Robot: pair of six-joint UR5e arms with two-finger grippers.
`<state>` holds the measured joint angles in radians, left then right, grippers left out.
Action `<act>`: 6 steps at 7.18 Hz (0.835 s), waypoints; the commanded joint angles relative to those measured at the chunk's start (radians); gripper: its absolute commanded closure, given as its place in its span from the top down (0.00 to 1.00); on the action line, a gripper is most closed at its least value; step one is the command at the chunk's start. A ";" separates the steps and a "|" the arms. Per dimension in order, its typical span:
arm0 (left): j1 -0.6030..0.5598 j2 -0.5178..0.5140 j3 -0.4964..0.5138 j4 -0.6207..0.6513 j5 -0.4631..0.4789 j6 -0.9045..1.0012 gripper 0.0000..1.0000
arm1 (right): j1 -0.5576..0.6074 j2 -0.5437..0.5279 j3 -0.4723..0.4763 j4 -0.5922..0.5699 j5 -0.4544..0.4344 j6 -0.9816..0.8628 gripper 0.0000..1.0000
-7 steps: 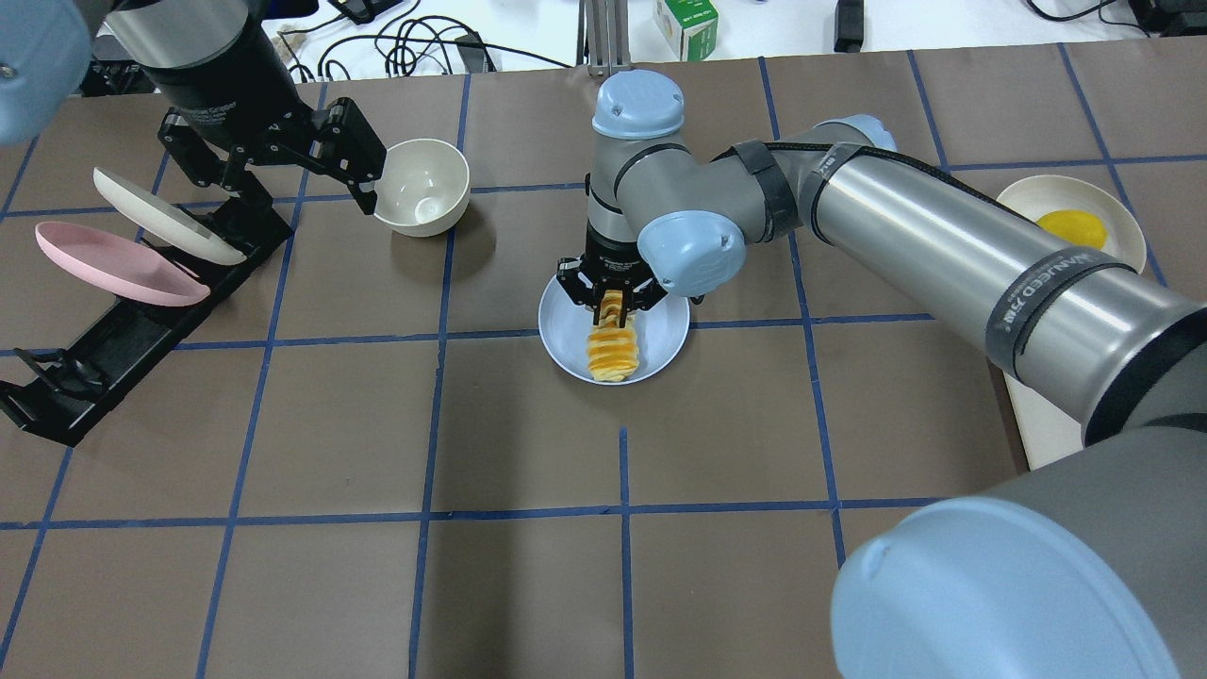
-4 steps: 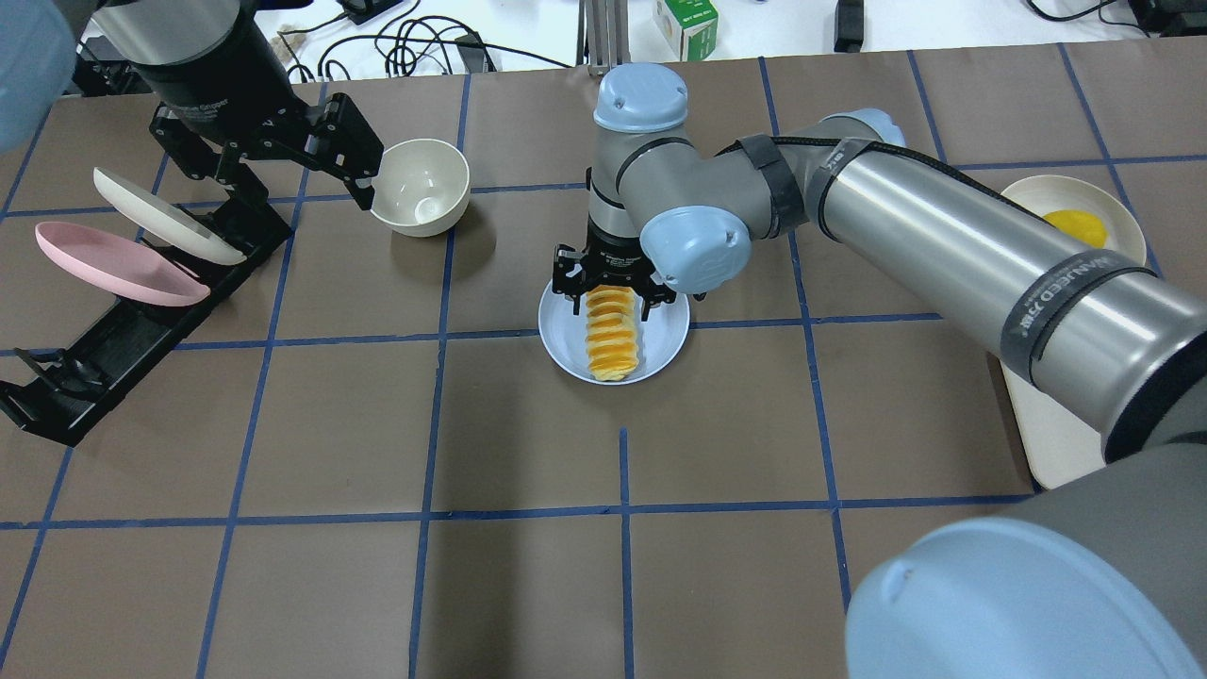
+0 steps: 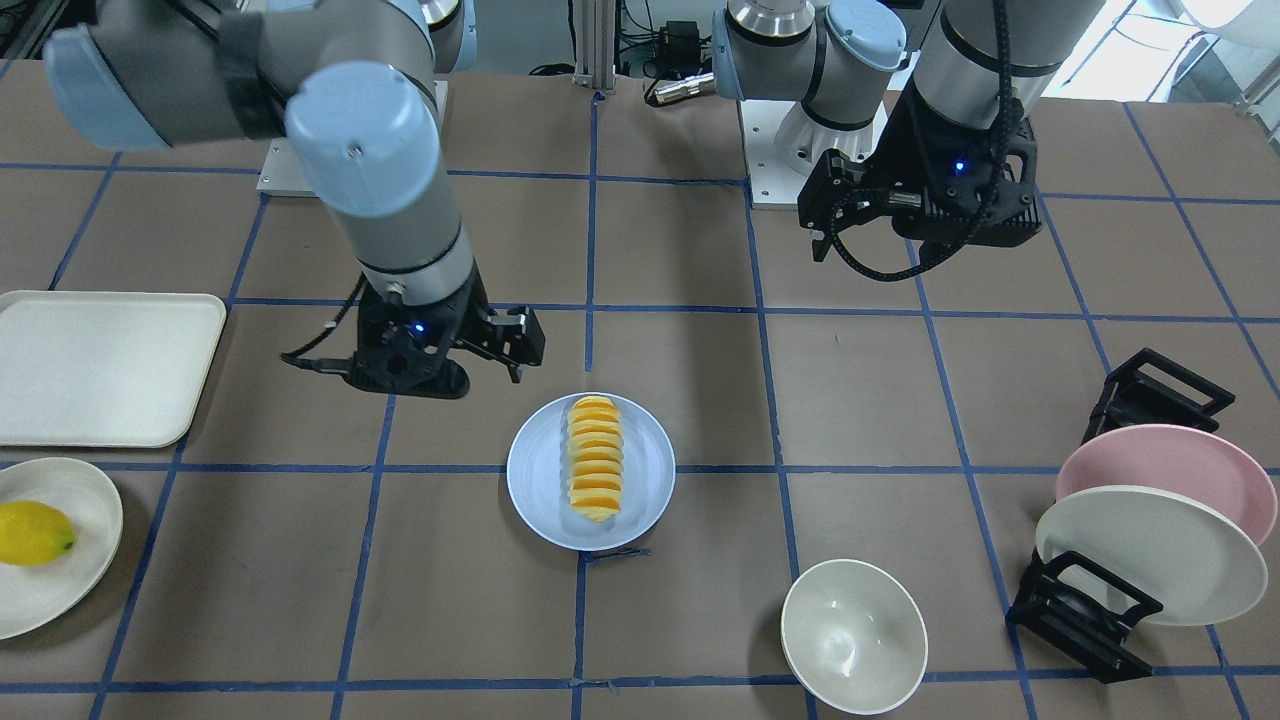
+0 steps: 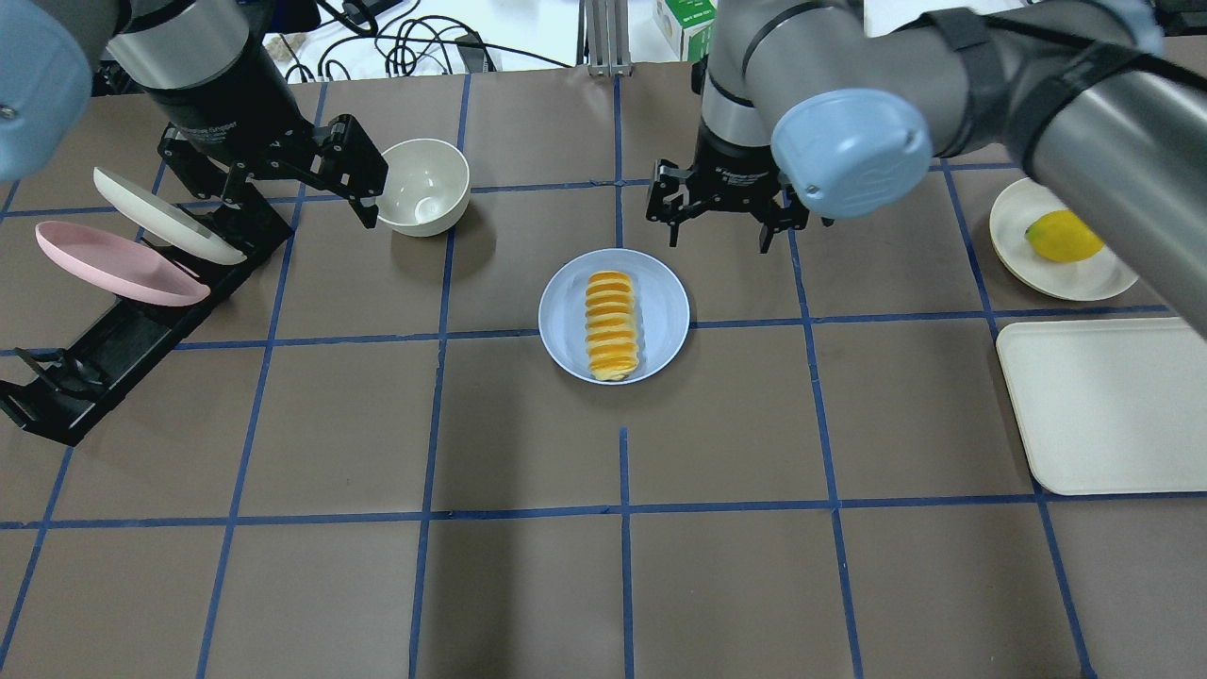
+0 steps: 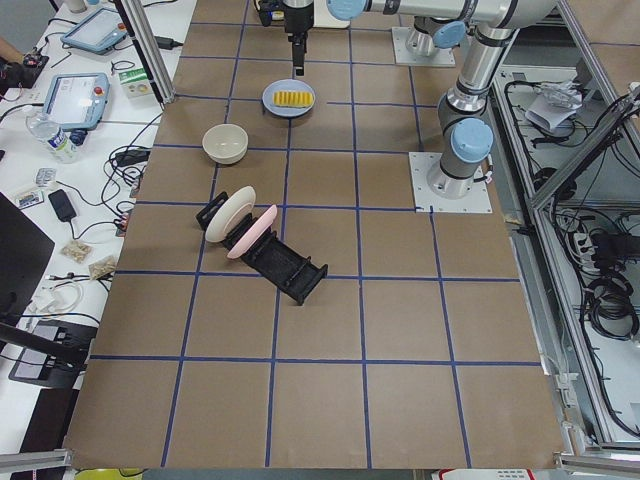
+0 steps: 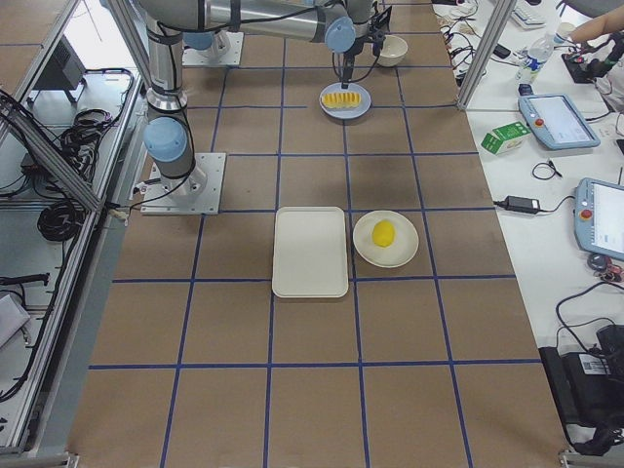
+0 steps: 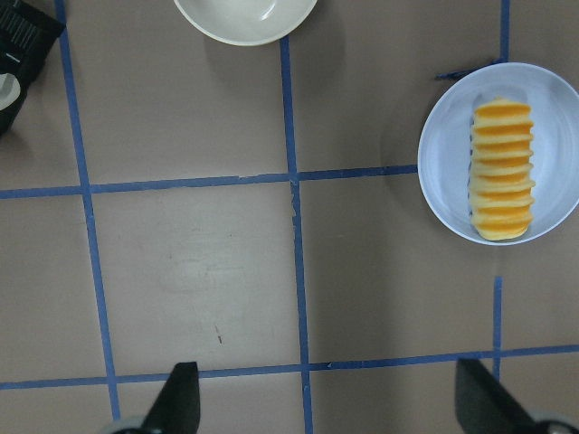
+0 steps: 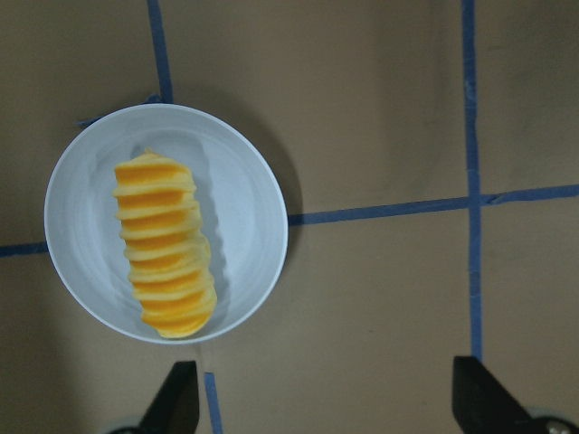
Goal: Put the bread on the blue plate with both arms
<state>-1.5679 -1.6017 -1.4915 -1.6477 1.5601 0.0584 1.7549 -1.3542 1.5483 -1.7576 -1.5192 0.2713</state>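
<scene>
The bread [image 4: 611, 325] lies flat along the middle of the blue plate [image 4: 662, 311], free of both grippers. It also shows in the front view [image 3: 594, 458] and both wrist views [image 7: 503, 170] [image 8: 165, 246]. My right gripper [image 4: 719, 238] is open and empty, raised above the table just beyond the plate's far right rim. My left gripper [image 4: 302, 193] is open and empty, far to the left beside the cream bowl [image 4: 424, 184].
A black rack [image 4: 113, 330] at the left holds a pink plate [image 4: 113, 264] and a cream plate [image 4: 160, 215]. A lemon [image 4: 1063, 236] lies on a cream plate at the right, with a cream tray [image 4: 1103, 405] in front of it.
My right gripper has opened, let go of the bread, and risen back and to the right, away from the plate. The bread now lies flat. The left arm has barely moved.
</scene>
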 commanded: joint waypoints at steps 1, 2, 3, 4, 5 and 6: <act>0.000 0.002 -0.003 0.000 0.001 -0.006 1.00 | -0.052 -0.120 0.007 0.112 -0.021 -0.086 1.00; 0.000 0.002 -0.003 0.000 0.001 -0.005 1.00 | -0.089 -0.152 0.010 0.165 -0.021 -0.093 1.00; 0.000 0.002 -0.001 0.000 0.003 -0.003 1.00 | -0.136 -0.164 0.013 0.168 -0.022 -0.093 1.00; 0.002 0.000 -0.001 0.002 0.001 -0.002 1.00 | -0.172 -0.181 0.021 0.170 -0.022 -0.127 1.00; 0.002 0.000 0.000 0.002 0.003 0.000 1.00 | -0.175 -0.200 0.030 0.168 -0.026 -0.127 1.00; 0.003 0.002 0.000 0.002 0.003 0.003 1.00 | -0.173 -0.207 0.033 0.170 -0.026 -0.121 1.00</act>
<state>-1.5660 -1.6009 -1.4917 -1.6461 1.5627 0.0583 1.5883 -1.5462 1.5750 -1.5898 -1.5436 0.1501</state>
